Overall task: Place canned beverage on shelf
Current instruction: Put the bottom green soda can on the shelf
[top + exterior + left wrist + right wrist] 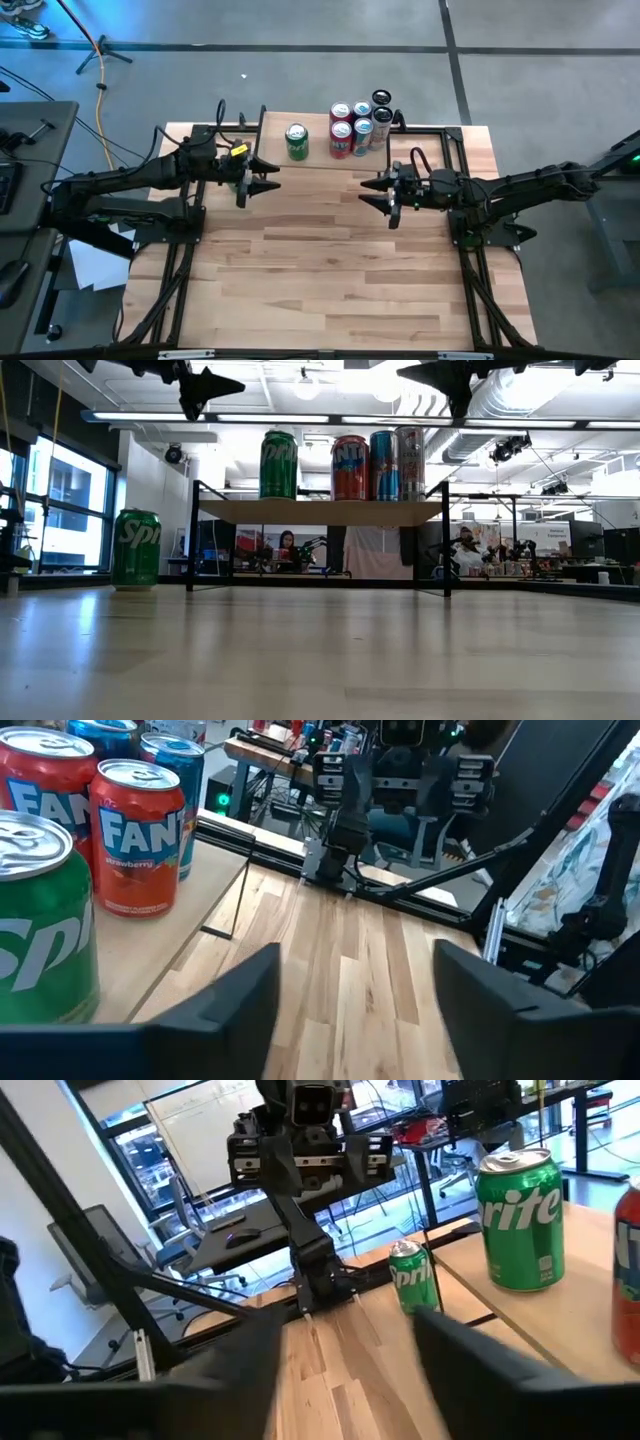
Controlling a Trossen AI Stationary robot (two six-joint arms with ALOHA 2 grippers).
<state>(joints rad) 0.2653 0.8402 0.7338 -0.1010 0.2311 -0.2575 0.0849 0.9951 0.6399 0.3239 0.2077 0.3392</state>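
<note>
A green Sprite can stands upright on the tabletop, left of the shelf; in the high view my left arm hides most of it. The shelf, a light-wood board on black legs, carries another green Sprite can, red cans, blue cans and dark cans. My left gripper hovers open, high above the table, near the shelf's front left corner. My right gripper hovers open opposite it, near the shelf's front right. Both are empty.
Black frame rails run along the table's left and right sides. The bare wooden tabletop spreads between the arms toward the near edge. On the shelf, the Sprite can stands apart from the cluster of cans.
</note>
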